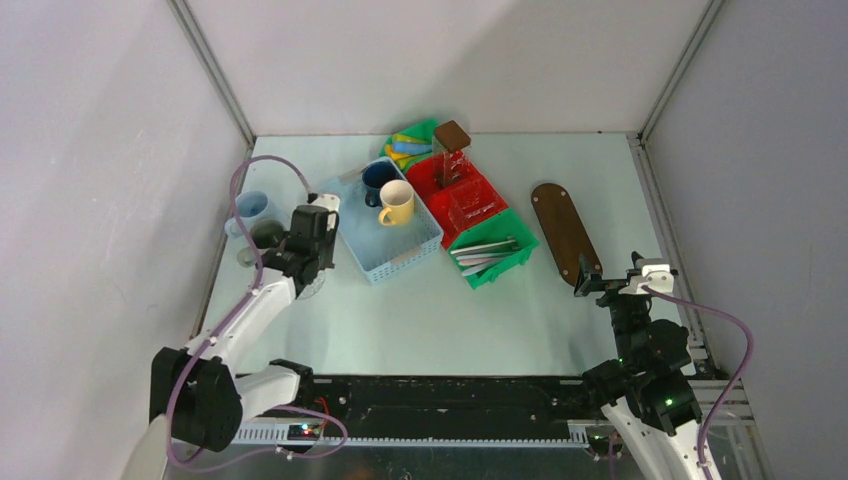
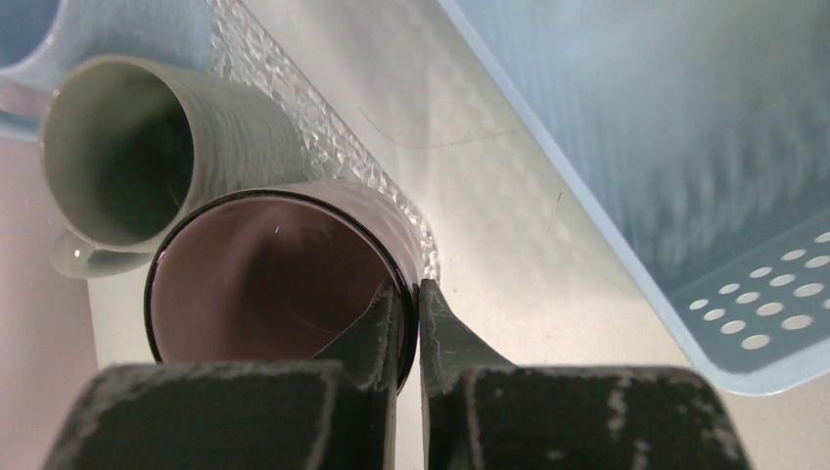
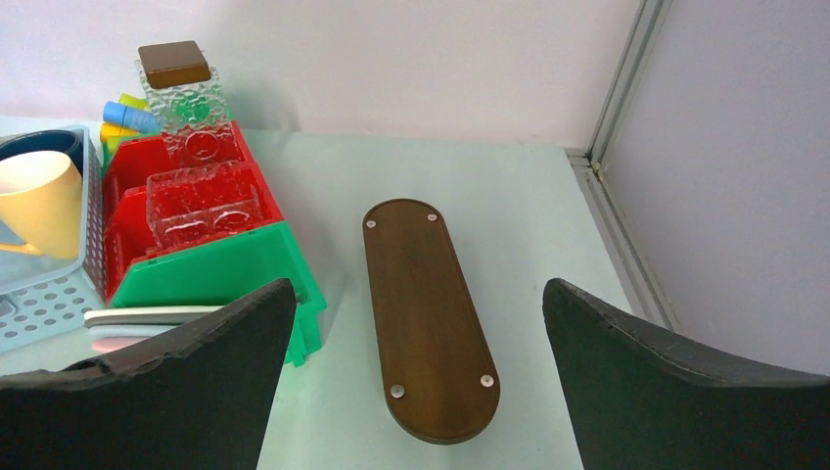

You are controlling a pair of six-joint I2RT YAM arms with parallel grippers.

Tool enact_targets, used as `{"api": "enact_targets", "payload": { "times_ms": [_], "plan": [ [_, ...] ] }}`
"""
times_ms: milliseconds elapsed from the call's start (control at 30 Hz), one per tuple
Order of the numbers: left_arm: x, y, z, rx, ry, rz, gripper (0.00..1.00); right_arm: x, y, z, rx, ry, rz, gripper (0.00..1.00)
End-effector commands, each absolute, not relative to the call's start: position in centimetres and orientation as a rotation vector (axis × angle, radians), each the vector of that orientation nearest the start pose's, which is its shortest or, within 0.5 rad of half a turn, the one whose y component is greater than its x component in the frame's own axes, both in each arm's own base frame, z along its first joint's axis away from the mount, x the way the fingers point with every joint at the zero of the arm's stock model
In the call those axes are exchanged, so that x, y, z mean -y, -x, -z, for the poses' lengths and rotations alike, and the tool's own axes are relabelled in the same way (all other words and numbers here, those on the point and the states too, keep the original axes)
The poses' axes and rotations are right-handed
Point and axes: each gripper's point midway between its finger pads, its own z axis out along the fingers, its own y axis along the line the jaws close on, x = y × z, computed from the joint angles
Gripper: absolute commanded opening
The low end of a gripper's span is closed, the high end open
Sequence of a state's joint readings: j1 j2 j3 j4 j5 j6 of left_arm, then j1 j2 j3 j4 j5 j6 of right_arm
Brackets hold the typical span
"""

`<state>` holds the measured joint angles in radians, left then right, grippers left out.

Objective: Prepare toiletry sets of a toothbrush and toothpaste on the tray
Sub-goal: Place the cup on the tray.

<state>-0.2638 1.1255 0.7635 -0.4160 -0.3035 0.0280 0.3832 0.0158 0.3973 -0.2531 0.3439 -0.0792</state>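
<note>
1. Top view: shows the tray (image 1: 565, 232) bare on the right of the surface, well apart from every mug.
   - Finds a cream mug (image 1: 397, 203) and a dark blue mug (image 1: 378, 180) inside the light blue basket (image 1: 395, 258).
   - Finds a pale blue mug (image 1: 250, 208) and a grey mug (image 1: 260, 238) left of that basket, where the left jaws work.
   - Shows the toothbrushes (image 1: 485, 250) lying in the green bin (image 1: 508, 262) and the tubes (image 1: 408, 148) at the back.
2. Left wrist view: shows the left jaws almost closed, pinching the wall of the pink mug (image 2: 274, 284), one finger inside the rim and one outside. Places the grey mug just beside it.
3. Right wrist view: shows the right jaws spread wide and gripping nothing, near the tray's near end. Confirms nothing standing on the tray.
4. Judged overall: barely begun, with no set made.
   - Done so far: only a grip on the first mug.
   - Left to do: carrying the mugs to the tray, then dropping a toothbrush and a tube into each.
</note>
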Motion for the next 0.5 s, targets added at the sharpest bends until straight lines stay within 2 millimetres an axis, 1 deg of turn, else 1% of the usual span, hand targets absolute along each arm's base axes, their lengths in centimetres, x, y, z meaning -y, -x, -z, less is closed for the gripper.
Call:
{"api": "enact_targets", "payload": {
  "times_ms": [0, 467],
  "plan": [
    [1.6, -32.0, -14.2, -2.181, -0.132, -0.287, 0.00, -0.9, -18.9, -29.2, -1.299, 0.001, -0.043, 1.00],
    [0.0, -31.3, -12.0, -2.251, -0.070, -0.365, 0.00, -0.8, -18.9, -29.0, -1.304, -0.005, -0.040, 1.00]
  ]
}}
